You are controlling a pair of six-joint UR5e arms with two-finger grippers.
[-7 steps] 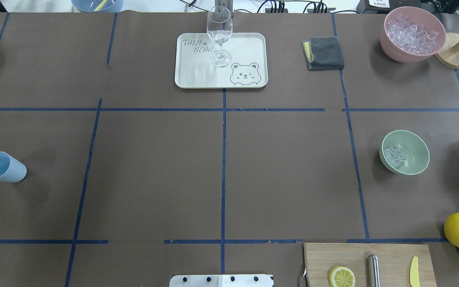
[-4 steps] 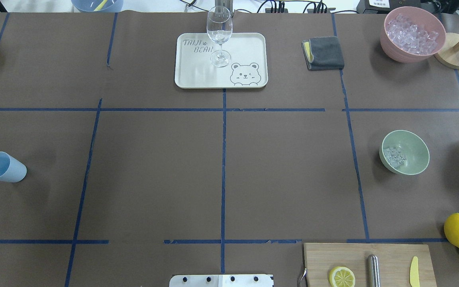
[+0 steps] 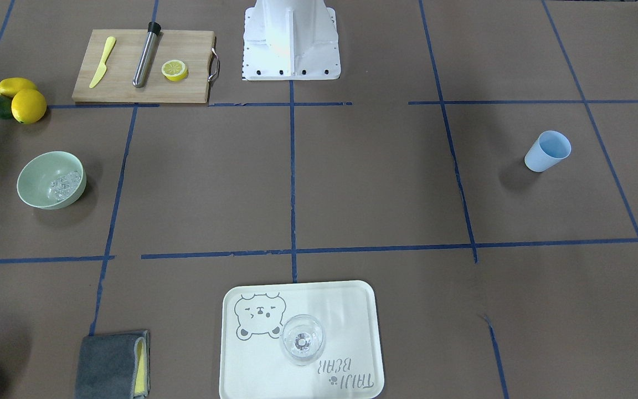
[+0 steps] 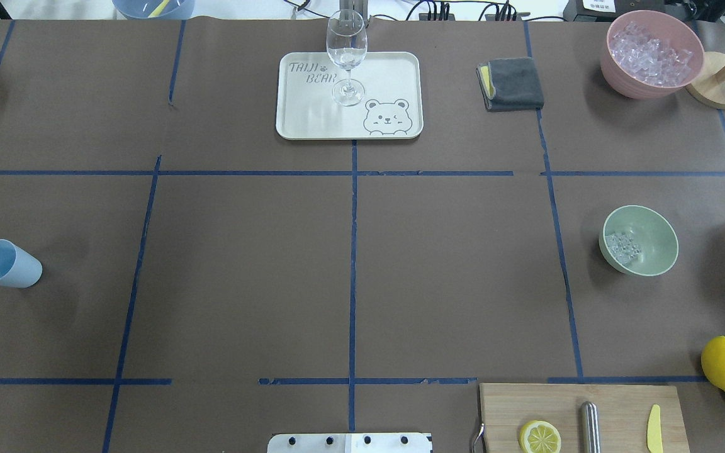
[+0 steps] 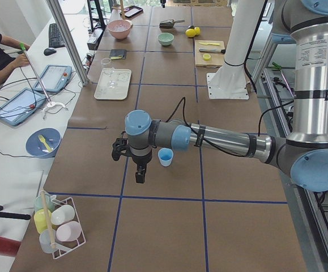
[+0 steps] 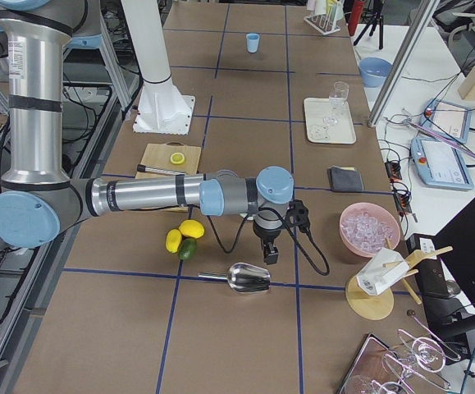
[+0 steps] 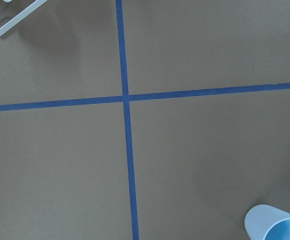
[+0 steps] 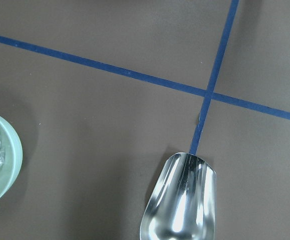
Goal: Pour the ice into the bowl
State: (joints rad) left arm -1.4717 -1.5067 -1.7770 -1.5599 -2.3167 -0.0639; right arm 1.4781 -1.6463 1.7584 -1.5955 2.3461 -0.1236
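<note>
**Status.** A handful of small clear glassy ice cubes (image 4: 625,246) lies inside the round pale mint-green bowl (image 4: 655,234), against its left inner wall. The bowl stands on the right side of the brown paper-covered bench (image 4: 450,264), about midway between the near and far edges.

**Tools.** My right tool (image 6: 268,251) hangs over the right end of the bench, near the bowl. A shiny metal scoop (image 8: 181,205) lies on the bench close by, apart from the bowl, and its mouth looks empty. This tool shows only in a side view, so I cannot tell whether it is open or closed. My left tool (image 5: 139,174) hangs over the left end, near the light-blue plastic cup (image 4: 5,264). I cannot tell its state either.

**Step in hand.** I judge the pour complete: ice is in the bowl and the scoop rests on the bench.

**Next move.** If more ice is wanted, I must grip the scoop by its handle and load it at the pink bowl of ice (image 4: 617,78) at the far right. I then tip it low over the mint bowl's centre so the cubes do not bounce out.
</note>
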